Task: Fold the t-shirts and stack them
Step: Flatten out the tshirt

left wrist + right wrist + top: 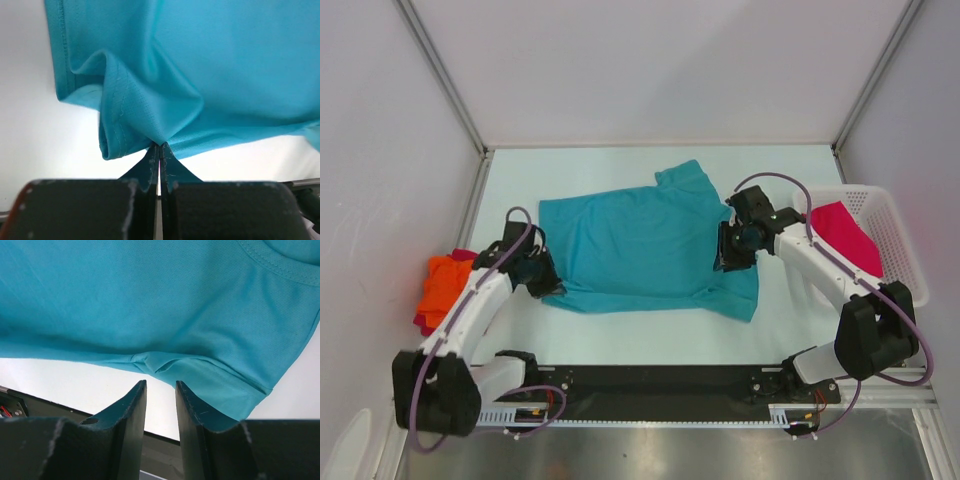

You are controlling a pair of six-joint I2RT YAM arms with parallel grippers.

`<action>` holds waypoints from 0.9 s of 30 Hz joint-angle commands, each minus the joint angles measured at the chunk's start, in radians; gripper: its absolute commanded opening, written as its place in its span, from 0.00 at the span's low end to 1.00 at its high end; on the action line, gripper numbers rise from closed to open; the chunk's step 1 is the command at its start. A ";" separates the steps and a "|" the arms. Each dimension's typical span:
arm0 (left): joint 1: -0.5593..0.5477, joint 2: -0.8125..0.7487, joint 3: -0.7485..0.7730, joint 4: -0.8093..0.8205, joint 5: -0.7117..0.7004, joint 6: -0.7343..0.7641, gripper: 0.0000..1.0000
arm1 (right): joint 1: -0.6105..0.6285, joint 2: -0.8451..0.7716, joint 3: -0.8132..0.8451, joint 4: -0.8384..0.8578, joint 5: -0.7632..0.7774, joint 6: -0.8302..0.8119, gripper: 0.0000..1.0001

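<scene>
A teal t-shirt [650,245] lies spread across the middle of the table. My left gripper [548,285] sits at its near-left corner. In the left wrist view the left gripper [159,146] is shut, pinching a bunched fold of the teal t-shirt [210,65] at its hem. My right gripper [730,255] hovers over the shirt's right side near the sleeve. In the right wrist view the right gripper [161,385] stands open, with the edge of the teal t-shirt [150,300] just beyond the fingertips and nothing between them.
A white lattice basket [892,225] at the right holds a magenta-pink t-shirt [845,238]. An orange t-shirt [445,280] lies folded at the left table edge, with a dark red one [423,322] showing beneath it. White walls enclose the table.
</scene>
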 commanded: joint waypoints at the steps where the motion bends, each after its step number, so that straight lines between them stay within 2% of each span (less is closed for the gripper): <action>1: -0.004 -0.189 0.061 -0.176 -0.025 -0.023 0.00 | -0.001 -0.018 -0.003 0.022 -0.015 -0.014 0.35; 8: -0.004 -0.444 -0.072 -0.333 0.034 -0.082 0.00 | 0.003 0.011 0.019 0.010 -0.015 -0.026 0.36; 13: -0.004 -0.526 -0.129 -0.345 0.110 -0.118 0.03 | 0.005 0.040 0.028 0.013 -0.030 -0.032 0.36; 14: -0.004 -0.523 -0.120 -0.351 0.114 -0.117 0.16 | 0.005 0.046 0.032 0.012 -0.033 -0.032 0.36; 16: -0.004 -0.520 -0.091 -0.353 0.111 -0.121 0.28 | 0.007 0.055 0.034 0.012 -0.033 -0.033 0.36; 17: -0.006 -0.517 -0.080 -0.357 0.108 -0.122 0.41 | 0.008 0.055 0.034 0.012 -0.033 -0.035 0.36; 20: -0.004 -0.501 -0.042 -0.365 0.093 -0.125 0.56 | 0.010 0.064 0.035 0.016 -0.032 -0.038 0.36; 23: -0.006 -0.500 -0.019 -0.364 0.084 -0.131 0.60 | 0.007 0.094 0.032 0.035 -0.035 -0.041 0.36; 27: -0.006 -0.486 -0.014 -0.344 0.100 -0.134 0.61 | 0.011 0.158 0.032 0.068 -0.053 -0.037 0.36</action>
